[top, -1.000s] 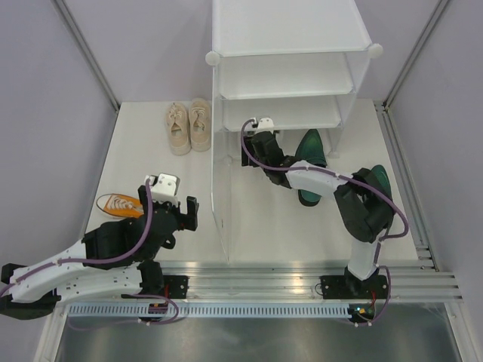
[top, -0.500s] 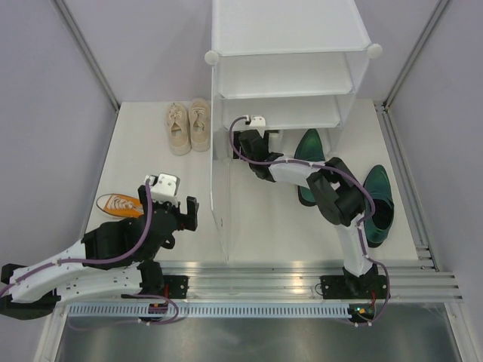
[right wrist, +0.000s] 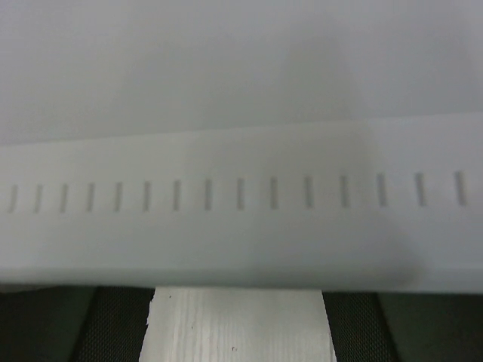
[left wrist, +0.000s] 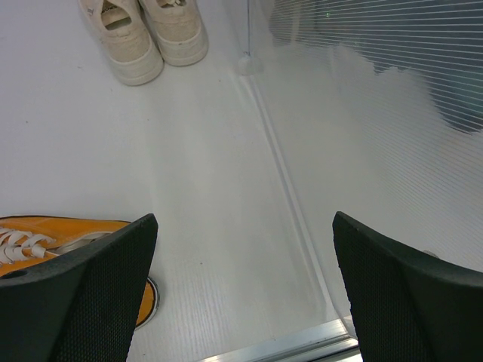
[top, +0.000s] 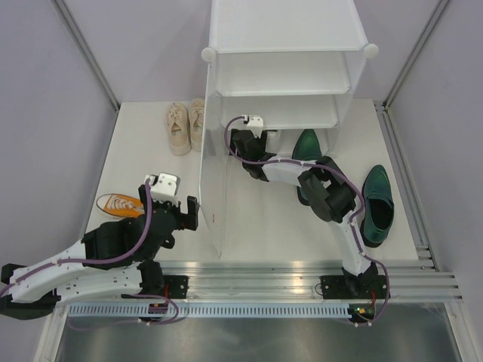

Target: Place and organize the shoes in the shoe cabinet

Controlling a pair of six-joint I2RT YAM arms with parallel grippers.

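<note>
From above, the white shoe cabinet [top: 287,30] stands at the far middle of the worktop [top: 151,158]. My right arm [top: 332,192] reaches into its lowest tier, toward the left side. One dark green heel [top: 306,145] lies in that same tier, just beside the arm. The second green heel [top: 376,200] is outside, on the worktop to the right of the cabinet. The cream sneakers [top: 185,124] stand as a pair to the left of the cabinet, near its back corner. One orange sneaker [top: 119,204] lies nearer to me on the left, close to my left claw [top: 185,213]. In the left wrist view this claw is spread fully wide and has hold of nothing. Its two black fingers [left wrist: 98,294] frame bare worktop. The orange sneaker is at the left finger, the cream pair far ahead, and the cabinet's translucent side panel [left wrist: 377,113] on the right. In the right wrist view my right claw [right wrist: 240,324] is also parted, with only a pale surface between the dark fingers [right wrist: 355,332]; I see nothing gripped. A slotted white strip [right wrist: 241,196], blurred, fills the view very close in front.
</note>
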